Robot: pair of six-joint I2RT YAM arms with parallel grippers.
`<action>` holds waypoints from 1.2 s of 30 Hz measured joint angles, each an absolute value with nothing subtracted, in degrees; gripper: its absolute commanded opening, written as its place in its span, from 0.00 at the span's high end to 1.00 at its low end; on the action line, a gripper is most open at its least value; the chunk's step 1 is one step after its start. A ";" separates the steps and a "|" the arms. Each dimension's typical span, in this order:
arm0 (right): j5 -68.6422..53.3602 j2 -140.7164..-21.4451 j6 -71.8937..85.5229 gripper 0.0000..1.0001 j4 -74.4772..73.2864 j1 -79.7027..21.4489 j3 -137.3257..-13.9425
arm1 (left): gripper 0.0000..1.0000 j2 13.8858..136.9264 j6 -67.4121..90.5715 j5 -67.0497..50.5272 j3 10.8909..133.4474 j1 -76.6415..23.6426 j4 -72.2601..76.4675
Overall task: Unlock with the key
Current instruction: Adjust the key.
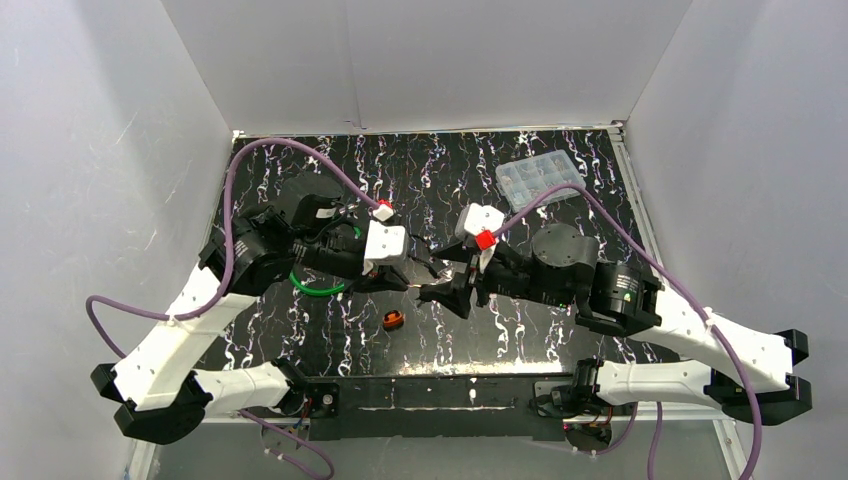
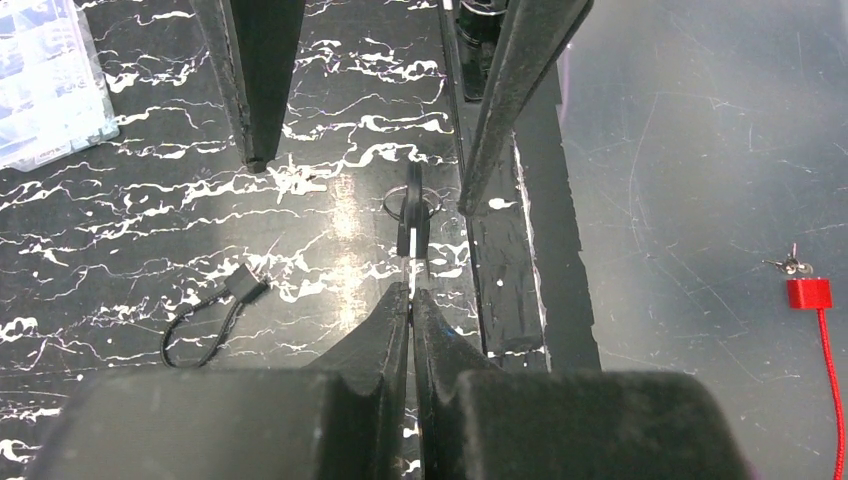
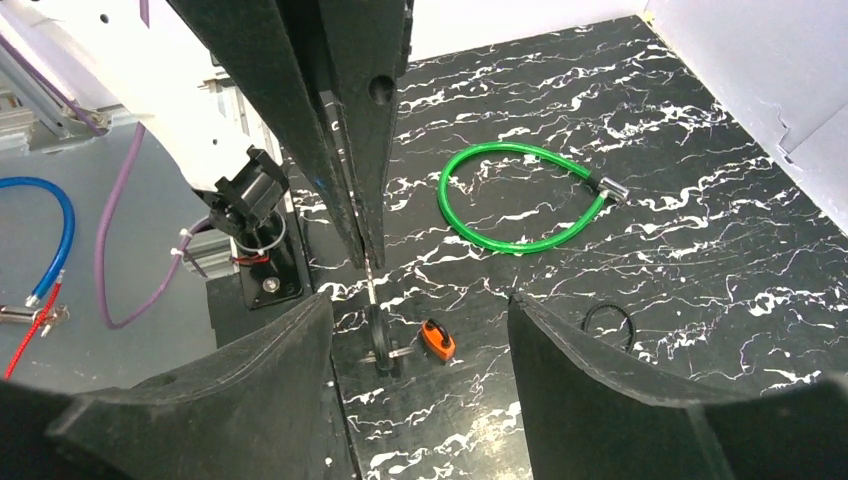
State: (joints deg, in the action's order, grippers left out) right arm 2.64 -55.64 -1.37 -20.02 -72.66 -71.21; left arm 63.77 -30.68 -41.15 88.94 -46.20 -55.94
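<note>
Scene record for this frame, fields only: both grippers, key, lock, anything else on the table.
left gripper: shut on the small black-headed key with a wire ring, gripped by its blade
right gripper: open, one finger on each side of the key
green looped cable lock: flat on the black marbled table, apart from both grippers
small orange object: on the table beside the key, kind unclear
clear plastic compartment box: far right corner

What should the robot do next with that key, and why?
Probably close the right tool on the black head of the key. The left tool pinches the key by its metal blade, so the blade is not free, and the right tool's open fingers stand either side of the head.
</note>
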 measured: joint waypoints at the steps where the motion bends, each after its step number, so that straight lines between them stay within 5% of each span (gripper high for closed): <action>1: 2.37 -55.78 -1.36 0.28 -20.60 -72.50 -71.46 | 1.00 63.77 -30.70 -41.22 89.06 -46.22 -56.12; 36: -4.45 -56.00 3.73 0.40 -20.05 -71.41 -70.44 | 1.00 65.45 -32.80 -42.48 92.32 -46.19 -64.64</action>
